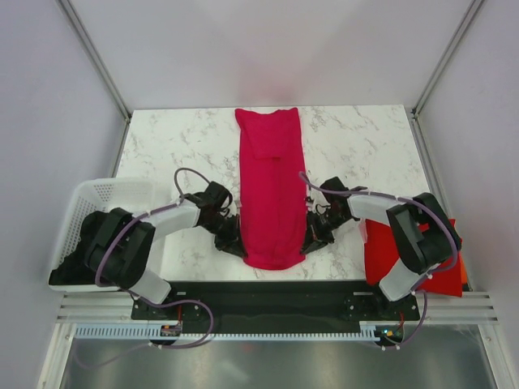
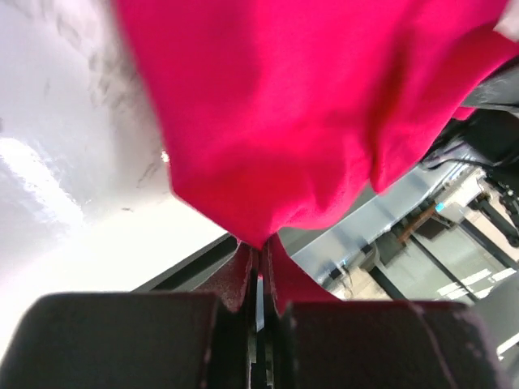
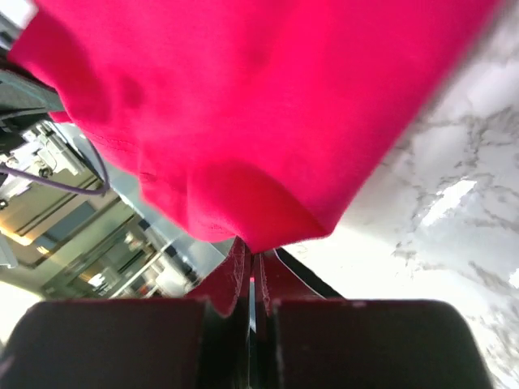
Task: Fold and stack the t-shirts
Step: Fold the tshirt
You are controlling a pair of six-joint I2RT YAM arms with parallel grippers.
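A crimson-pink t-shirt (image 1: 272,190), folded into a long narrow strip, lies down the middle of the marble table (image 1: 365,146). My left gripper (image 1: 233,237) is shut on its near left edge; the cloth (image 2: 284,121) hangs from the closed jaws in the left wrist view. My right gripper (image 1: 312,240) is shut on its near right edge, with the cloth (image 3: 259,113) bunched above the jaws in the right wrist view. The near end of the shirt is lifted a little off the table. A bright red folded shirt (image 1: 389,255) lies at the right front, with orange cloth (image 1: 462,271) showing at its right edge.
A white plastic basket (image 1: 101,194) stands at the table's left edge, with dark cloth (image 1: 69,271) inside near its front. The black base rail (image 1: 259,296) runs along the near edge. Grey walls enclose the table on three sides.
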